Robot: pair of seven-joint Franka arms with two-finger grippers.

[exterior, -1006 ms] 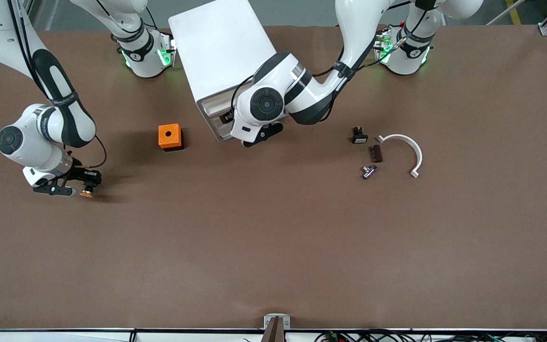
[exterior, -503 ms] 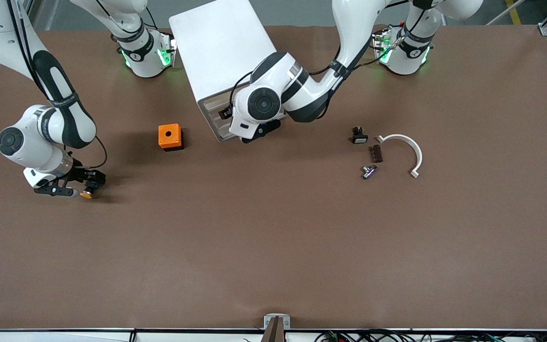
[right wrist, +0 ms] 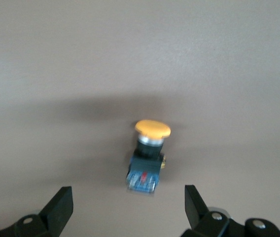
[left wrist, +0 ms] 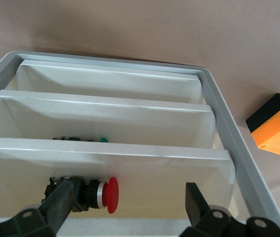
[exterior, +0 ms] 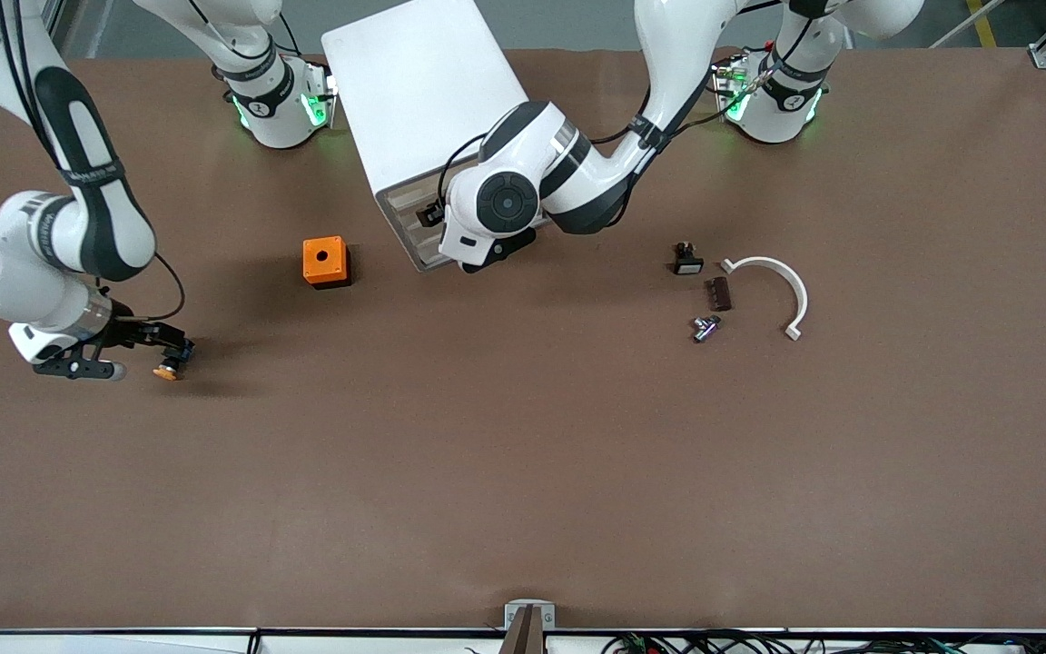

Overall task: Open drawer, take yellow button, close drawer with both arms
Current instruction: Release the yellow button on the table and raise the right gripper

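The right gripper (exterior: 128,354) stands wide apart, low over the brown table (exterior: 523,472) toward the right arm's end. The small orange-capped, black-bodied button (exterior: 166,370) lies loose there, apparently just clear of the fingertips. The left gripper (left wrist: 130,210), also spread wide, sits at the white plastic cabinet's (exterior: 423,100) shallow drawer (left wrist: 105,170). A skewed push could jam it.

My right arm (exterior: 78,182) bent low toward its end of counter, wrist angled down. Right gripper (right wrist: 130,210) spread wide, holding nothing (both fingers (right wrist: 58,207) clear in its wrist view). My left arm (exterior: 577,173) reaches in from its base, elbow folded, wrist turned down. Left gripper (left wrist: 130,207) also spread wide, holding nothing.
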